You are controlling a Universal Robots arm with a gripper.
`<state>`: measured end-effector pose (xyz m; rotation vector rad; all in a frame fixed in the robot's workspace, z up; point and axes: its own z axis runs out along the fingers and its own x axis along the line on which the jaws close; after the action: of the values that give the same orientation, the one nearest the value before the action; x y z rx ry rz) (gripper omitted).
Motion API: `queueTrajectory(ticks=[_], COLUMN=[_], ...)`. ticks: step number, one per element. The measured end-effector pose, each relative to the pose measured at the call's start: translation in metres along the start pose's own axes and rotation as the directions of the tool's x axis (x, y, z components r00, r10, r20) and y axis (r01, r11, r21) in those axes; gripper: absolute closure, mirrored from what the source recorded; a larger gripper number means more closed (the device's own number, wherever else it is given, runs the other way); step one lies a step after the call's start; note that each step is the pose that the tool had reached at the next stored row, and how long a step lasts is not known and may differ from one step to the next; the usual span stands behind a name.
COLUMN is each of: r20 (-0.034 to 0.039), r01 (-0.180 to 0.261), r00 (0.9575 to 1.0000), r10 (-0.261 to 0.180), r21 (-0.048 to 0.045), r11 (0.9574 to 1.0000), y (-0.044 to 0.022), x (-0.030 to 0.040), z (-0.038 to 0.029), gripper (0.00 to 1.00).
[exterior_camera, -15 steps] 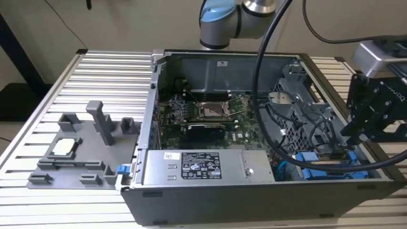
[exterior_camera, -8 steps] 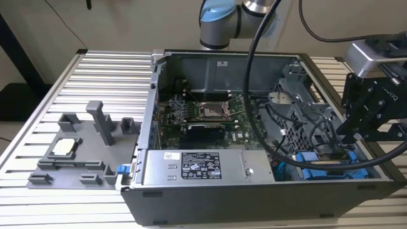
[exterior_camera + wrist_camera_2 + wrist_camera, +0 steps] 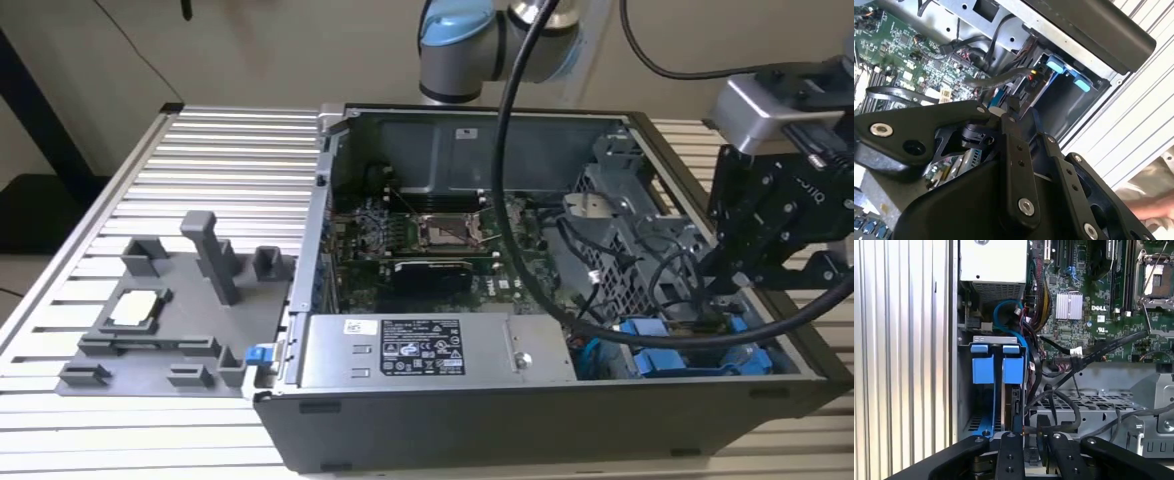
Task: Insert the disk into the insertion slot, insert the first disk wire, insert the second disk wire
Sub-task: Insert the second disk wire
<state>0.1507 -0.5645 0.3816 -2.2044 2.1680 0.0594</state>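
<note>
The tool [image 3: 718,292] reaches down into a corner of the open computer case [image 3: 534,425], at the slot [image 3: 683,352] that holds the disk [image 3: 1015,405].

The tool is partly open. In both wrist views its tip sits just beside a bundle of black wires [image 3: 1054,400] at the mouth of the slot. The disk stands on edge inside the slot, between grey metal walls and under two blue tabs [image 3: 983,367]. Near the slot are a perforated metal cage [image 3: 1094,402] and the green circuit board [image 3: 1079,305]. Toward the exterior view's left lies the grey power supply [image 3: 427,350] with its white sticker. The case stands on a ribbed metal desk [image 3: 200,150], and a grey holder [image 3: 174,300] sits on the desk beside the case, at the exterior view's left.
</note>
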Motion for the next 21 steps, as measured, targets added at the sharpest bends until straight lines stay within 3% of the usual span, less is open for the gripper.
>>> queueTrajectory(ticks=[4, 9, 12, 21], r20=[0.0095, 0.0093, 0.0093, 0.0109], r01=[0.0, 0.0, 0.001, 0.011], r00=[1.0, 1.0, 1.0, 0.9999], r10=[0.0, 0.0, -0.001, -0.011], r21=[0.003, 0.0083, 0.0102, 0.0124], r11=[1.0, 1.0, 0.9999, 0.9999], y=[0.0064, 0.0236, 0.0302, 0.0374], x=[-0.001, -0.0129, -0.019, -0.0264], z=[-0.0055, -0.0034, -0.0011, 0.0036], gripper=[0.73, 0.73, 0.73, 0.73])
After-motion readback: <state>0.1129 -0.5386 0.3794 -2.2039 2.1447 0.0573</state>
